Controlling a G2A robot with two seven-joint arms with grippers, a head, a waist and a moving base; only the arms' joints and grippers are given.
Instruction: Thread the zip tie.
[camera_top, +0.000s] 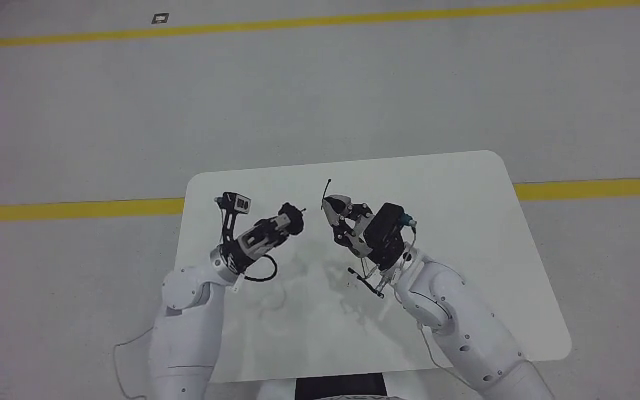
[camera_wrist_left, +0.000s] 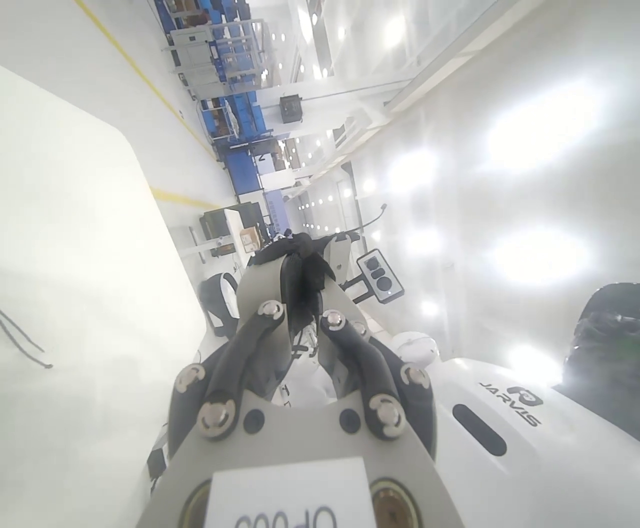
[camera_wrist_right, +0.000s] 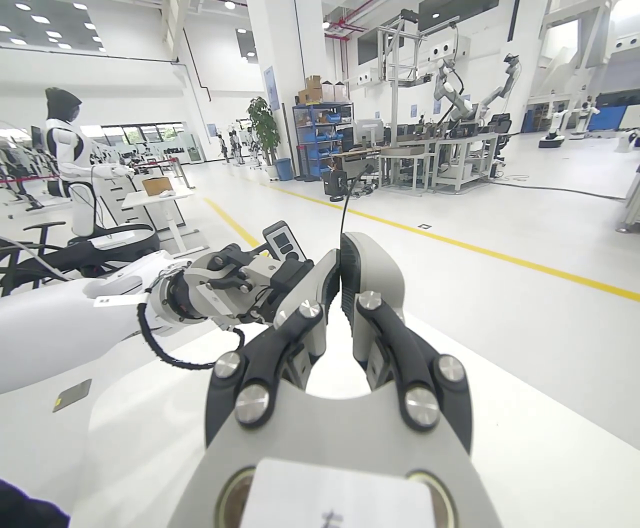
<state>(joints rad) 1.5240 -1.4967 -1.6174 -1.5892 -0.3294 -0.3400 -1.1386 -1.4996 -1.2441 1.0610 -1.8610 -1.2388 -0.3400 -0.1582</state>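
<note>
Top view: right gripper (camera_top: 336, 207) hangs above the white table (camera_top: 480, 200), just right of the left gripper (camera_top: 292, 218) and not touching it. Right fingers are clamped on a black zip tie (camera_wrist_right: 344, 210), which stands upright from the fingertips. Left fingers are pressed together.

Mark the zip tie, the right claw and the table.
zip tie (camera_wrist_right: 344, 210): right wrist view, mid-strap above the claw.
right claw (camera_wrist_right: 340, 260): right wrist view, midway between its fingertips.
table (camera_top: 470, 200): top view, bare surface near a far corner.
</note>
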